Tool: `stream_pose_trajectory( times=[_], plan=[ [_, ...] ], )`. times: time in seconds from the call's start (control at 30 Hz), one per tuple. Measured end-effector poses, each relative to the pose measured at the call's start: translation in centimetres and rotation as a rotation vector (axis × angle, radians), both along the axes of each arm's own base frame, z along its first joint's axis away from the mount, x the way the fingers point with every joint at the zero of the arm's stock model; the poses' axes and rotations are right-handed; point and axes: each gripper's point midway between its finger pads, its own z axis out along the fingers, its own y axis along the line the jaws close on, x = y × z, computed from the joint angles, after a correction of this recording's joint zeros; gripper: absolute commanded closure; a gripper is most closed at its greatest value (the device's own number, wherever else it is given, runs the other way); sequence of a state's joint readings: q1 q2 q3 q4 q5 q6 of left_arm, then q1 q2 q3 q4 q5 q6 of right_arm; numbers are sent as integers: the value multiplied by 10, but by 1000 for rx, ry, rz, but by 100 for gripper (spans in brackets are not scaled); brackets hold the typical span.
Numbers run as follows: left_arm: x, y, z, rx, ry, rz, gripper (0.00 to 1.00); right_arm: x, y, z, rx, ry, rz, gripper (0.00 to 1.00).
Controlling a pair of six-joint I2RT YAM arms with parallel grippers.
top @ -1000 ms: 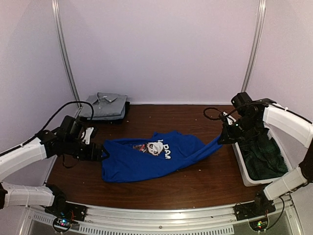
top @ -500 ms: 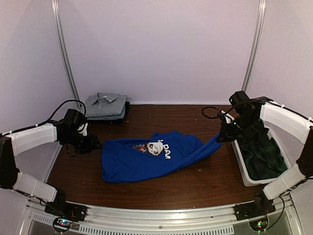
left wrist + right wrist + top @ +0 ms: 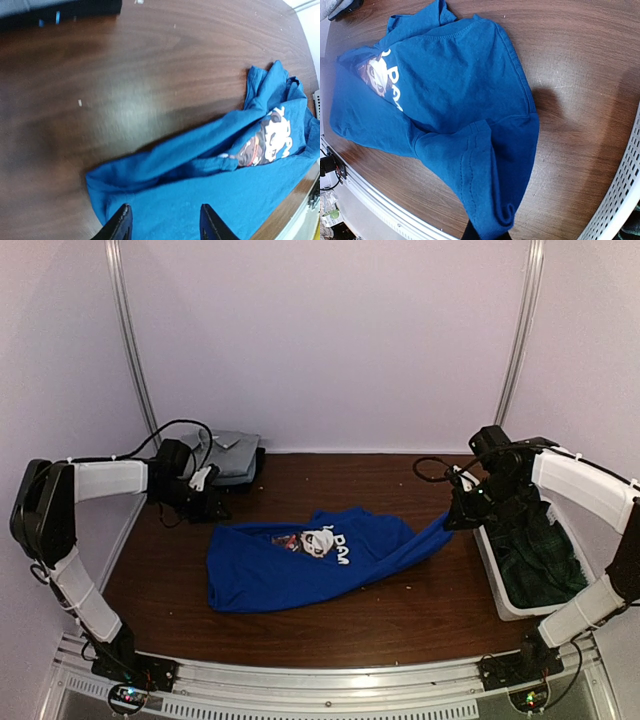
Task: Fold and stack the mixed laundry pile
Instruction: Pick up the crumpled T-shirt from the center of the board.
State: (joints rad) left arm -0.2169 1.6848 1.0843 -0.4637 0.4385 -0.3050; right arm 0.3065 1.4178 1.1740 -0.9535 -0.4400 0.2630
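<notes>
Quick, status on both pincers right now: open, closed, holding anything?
Left pincer: open, holding nothing.
Right pincer: closed, gripping the blue shirt by one end.

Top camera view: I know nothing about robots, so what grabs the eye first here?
A crumpled royal-blue T-shirt with a cartoon print sprawls on the brown table, one end pinched and lifted by the right gripper. A folded grey shirt sits back left, near the open left gripper; a white bin holding dark green cloth stands at right.
</notes>
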Motion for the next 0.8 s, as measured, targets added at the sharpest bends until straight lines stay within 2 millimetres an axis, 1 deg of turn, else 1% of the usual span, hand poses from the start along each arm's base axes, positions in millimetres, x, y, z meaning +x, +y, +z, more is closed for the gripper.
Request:
stream_pose_trajectory(
  times=[0.07, 0.13, 0.2, 0.27, 0.37, 0.43, 0.57, 0.63, 0.67, 0.77, 0.8],
  plan=[
    [11, 0, 6, 22, -43, -27, 52, 0, 0, 0, 1, 1, -3, 100],
    [17, -1, 9, 39, -69, -64, 53, 0, 0, 0, 1, 2, -5, 100],
    [23, -3, 7, 56, -79, -117, 54, 0, 0, 0, 2, 3, -6, 100],
    [25, -7, -1, 67, -73, -178, 54, 0, 0, 0, 2, 3, -6, 100],
    [15, -5, -23, 97, -24, -251, 54, 0, 0, 0, 3, 4, -8, 100],
    [8, -4, -33, 112, 3, -285, 55, 0, 0, 0, 4, 4, -12, 100],
    [1, -2, -39, 126, 18, -331, 62, 1, 0, 0, 7, 4, -17, 100],
    [-2, -2, -40, 127, 20, -346, 63, 1, 0, 0, 8, 5, -19, 100],
    [-3, -2, -40, 125, 22, -351, 61, 1, 0, 0, 8, 5, -19, 100],
    [-4, 0, -41, 131, 23, -358, 51, 1, 0, 0, 8, 6, -21, 100],
    [-5, 2, -43, 143, 24, -355, 50, 1, 0, 0, 8, 6, -21, 100]
  ],
)
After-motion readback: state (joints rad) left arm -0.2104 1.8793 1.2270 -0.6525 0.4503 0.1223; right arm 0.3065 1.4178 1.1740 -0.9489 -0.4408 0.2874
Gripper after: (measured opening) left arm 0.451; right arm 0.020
